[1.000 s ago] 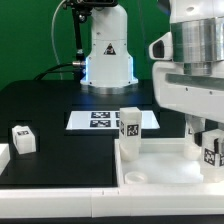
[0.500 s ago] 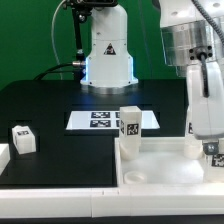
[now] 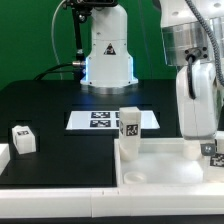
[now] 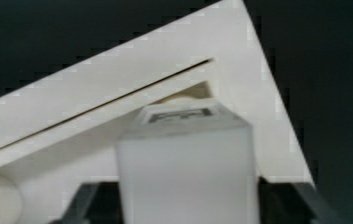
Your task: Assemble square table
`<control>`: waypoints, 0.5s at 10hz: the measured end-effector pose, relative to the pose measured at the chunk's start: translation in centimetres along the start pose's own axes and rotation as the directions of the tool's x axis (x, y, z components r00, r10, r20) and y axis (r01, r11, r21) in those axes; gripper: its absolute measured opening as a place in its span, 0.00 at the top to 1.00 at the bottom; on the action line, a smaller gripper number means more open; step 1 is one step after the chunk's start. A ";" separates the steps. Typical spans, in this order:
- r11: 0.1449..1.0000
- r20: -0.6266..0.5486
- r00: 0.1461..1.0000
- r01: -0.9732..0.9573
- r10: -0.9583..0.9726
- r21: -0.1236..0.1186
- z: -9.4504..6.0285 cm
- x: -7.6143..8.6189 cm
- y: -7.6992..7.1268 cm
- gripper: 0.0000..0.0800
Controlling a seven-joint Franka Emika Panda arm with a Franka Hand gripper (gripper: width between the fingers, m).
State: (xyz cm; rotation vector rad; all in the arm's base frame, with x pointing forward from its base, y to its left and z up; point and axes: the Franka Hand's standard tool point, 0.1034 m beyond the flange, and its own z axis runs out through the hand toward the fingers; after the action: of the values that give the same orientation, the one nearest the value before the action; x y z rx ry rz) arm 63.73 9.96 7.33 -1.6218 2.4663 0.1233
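White plastic leg (image 4: pixel 187 160) sat clamped between the gripper's (image 4: pixel 187 195) fingers, upright over a corner of the square tabletop (image 3: pixel 160 165) at the exterior view's right. Success likely depended on keeping it vertical and centred over its hole.

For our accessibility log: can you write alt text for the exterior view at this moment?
A robot arm's tool is lowered at the exterior view's right edge, over a tagged white leg at the corner of the white square tabletop. Another leg stands on the tabletop, a third lies on the black table, beside the marker board.
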 end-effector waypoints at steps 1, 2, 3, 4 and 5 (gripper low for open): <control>1.000 0.000 1.000 0.016 -0.016 -0.002 -0.1 0.0 -0.1 0.39; 0.994 0.007 0.994 0.105 -0.105 -0.020 -1.3 -0.1 -0.4 0.39; 0.984 0.022 0.983 0.180 -0.180 -0.003 -3.3 0.3 -1.5 0.23; 0.981 0.028 0.981 0.191 -0.192 0.005 -4.6 0.9 -2.1 0.20; 0.982 0.026 0.982 0.188 -0.188 0.004 -4.4 0.9 -2.1 0.20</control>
State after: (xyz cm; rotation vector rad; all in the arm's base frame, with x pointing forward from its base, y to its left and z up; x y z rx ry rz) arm 64.78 7.54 11.51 -1.8298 2.2783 0.1153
